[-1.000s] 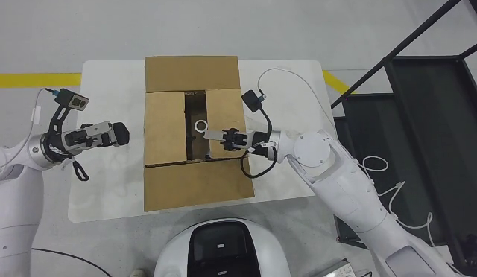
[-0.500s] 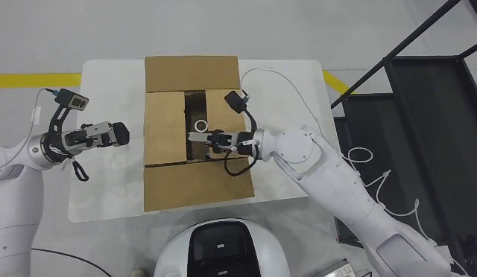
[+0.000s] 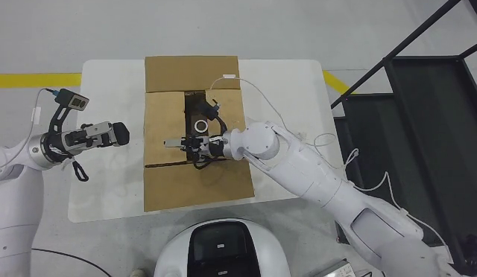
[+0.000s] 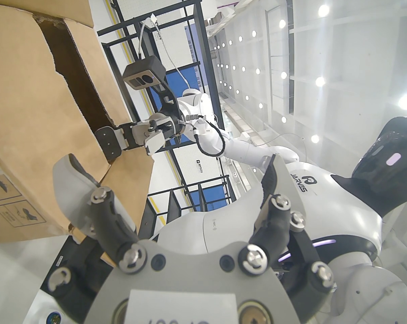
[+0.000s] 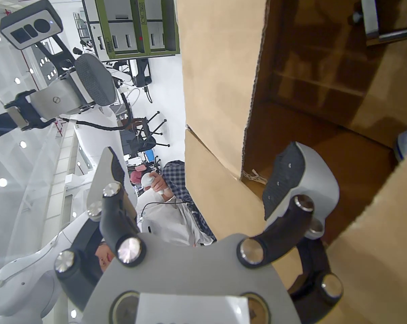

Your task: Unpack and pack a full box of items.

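Observation:
A brown cardboard box (image 3: 168, 124) stands in the middle of the white table, its near and far flaps folded outward. The two side flaps leave a dark gap where a white ring (image 3: 200, 126) lies. My right gripper (image 3: 173, 143) is open over the left side flap (image 5: 216, 69), whose corner sits between its fingers (image 5: 200, 156). Deep in the box lies a grey metal block with a rod (image 5: 372, 25). My left gripper (image 3: 123, 134) stays open left of the box with nothing in it (image 4: 169, 163). It faces the box wall (image 4: 31, 129) and the right gripper (image 4: 112, 139).
The table (image 3: 112, 195) has bare room left and right of the box. A thin white cable (image 3: 298, 117) trails from the right arm over the table's right part. A black metal stair frame (image 3: 417, 91) stands to the right of the table.
My right gripper has moved left across the box opening, from the right side flap to the left side flap. The left arm has kept still.

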